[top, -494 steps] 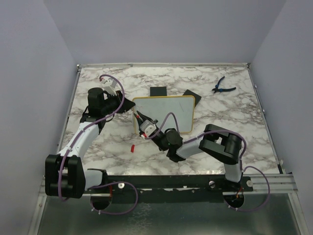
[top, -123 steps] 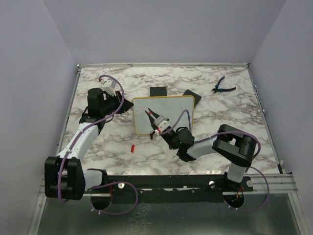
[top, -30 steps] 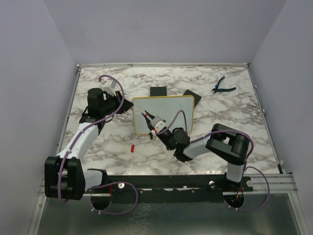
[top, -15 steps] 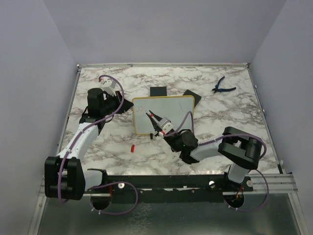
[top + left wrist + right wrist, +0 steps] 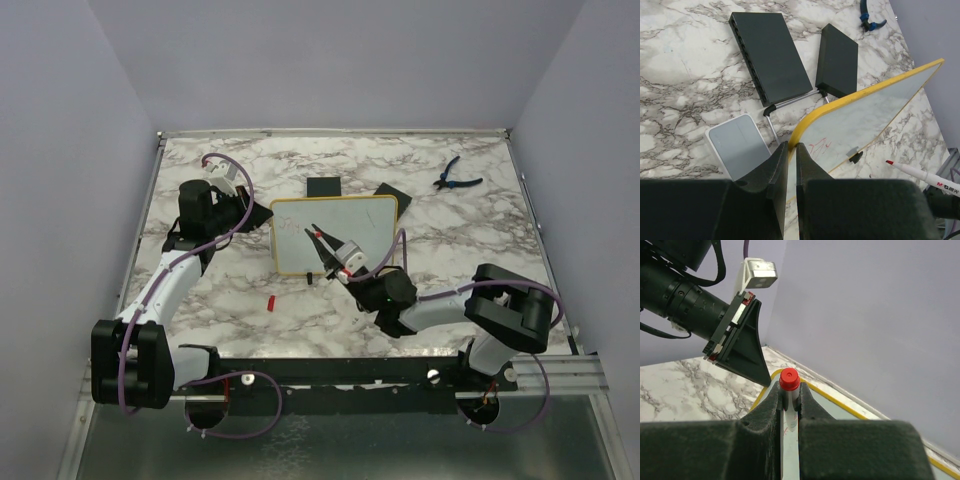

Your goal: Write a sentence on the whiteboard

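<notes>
The whiteboard [image 5: 360,225], white with a yellow frame, stands tilted at the table's middle. My left gripper [image 5: 264,215] is shut on the frame [image 5: 805,131] at its left edge. Close to that edge, a short red scribble of the sentence [image 5: 819,146] marks the white surface. My right gripper [image 5: 322,242] hovers over the board's lower left part, shut on a white marker [image 5: 790,390] with its red end up. In the left wrist view the marker's red tip [image 5: 888,162] shows near the board's lower edge. I cannot tell whether it touches.
Two flat black boxes [image 5: 323,187] [image 5: 391,193] lie just behind the board, with a grey pad [image 5: 737,145] beside them. Blue-handled pliers [image 5: 455,177] rest at the back right. A small red cap [image 5: 271,302] lies on the marble in front of the board.
My right gripper has slid rightwards along the board with the marker, and its elbow has swung right. The left arm and the board have not moved.
</notes>
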Robot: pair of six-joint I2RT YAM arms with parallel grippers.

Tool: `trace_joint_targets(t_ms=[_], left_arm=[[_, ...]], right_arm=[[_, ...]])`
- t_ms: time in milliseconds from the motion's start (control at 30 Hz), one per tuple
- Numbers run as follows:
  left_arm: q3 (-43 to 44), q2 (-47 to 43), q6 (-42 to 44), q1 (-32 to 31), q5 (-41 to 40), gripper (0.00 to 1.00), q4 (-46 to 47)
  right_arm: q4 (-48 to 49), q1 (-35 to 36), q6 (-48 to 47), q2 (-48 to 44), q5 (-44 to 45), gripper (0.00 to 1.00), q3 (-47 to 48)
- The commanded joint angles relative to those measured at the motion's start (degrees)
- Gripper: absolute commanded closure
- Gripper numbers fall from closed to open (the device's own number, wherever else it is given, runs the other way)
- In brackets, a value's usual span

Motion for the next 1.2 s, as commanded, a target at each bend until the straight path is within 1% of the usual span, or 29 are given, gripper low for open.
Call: trace_joint_targets(t_ms=[0,533,833,1167], left_arm=[[0.8,-1.6,0.2,-0.2,0.5,0.89,0.5],[0.5,-2.1,0.5,-0.2,0.2,0.89,0.5],[0.4,-2.1,0.5,-0.2,0.3,0.89,0.5],[0.5,-2.2,0.4,-0.2,0.4,0.89,0.5]], right_arm=[[12.2,0.3,-0.8,1.3,1.0,0.99,0.0],[12.1,-1.0,-0.8,4.1,0.6,0.99,1.4],[12.1,-2.1,-0.2,6.1,0.3,0.99,3.6],[12.2,-2.9,-1.6,7.2,0.3,0.99,5.8]])
